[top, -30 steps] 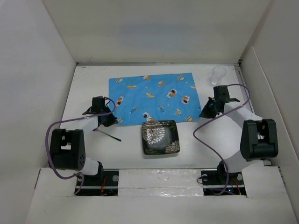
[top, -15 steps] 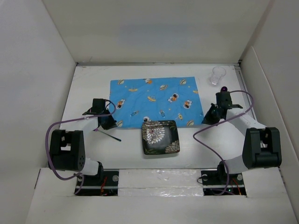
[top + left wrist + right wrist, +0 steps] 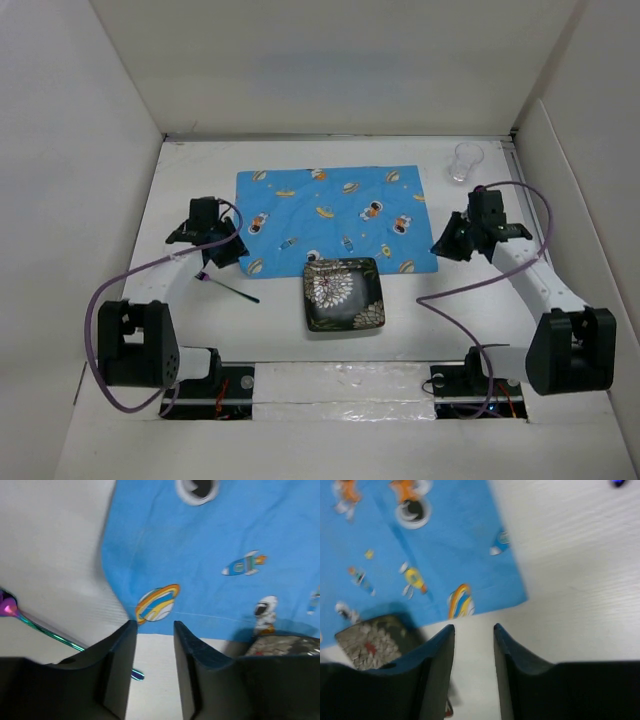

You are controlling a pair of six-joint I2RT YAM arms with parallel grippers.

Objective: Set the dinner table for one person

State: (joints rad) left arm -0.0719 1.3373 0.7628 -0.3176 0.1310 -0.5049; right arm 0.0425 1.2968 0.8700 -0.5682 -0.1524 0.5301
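White matte dinner table (image 3: 270,335) fills the enclosure floor. Blue cloth (image 3: 330,205) lies at its centre as a placemat, plate (image 3: 344,294) overlapping its 6 o'clock edge, thin utensil (image 3: 230,289) at 8, cup (image 3: 465,161) at 2. Left gripper (image 3: 154,630) and right gripper (image 3: 474,630) hover over the near corners, the left partly open, the right nearly shut, holding nothing.

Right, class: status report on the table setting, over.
Left claw partly open, empty; right claw nearly shut, empty. Cloth flat on table, plate overlapping its near edge. Utensil, cup aside.
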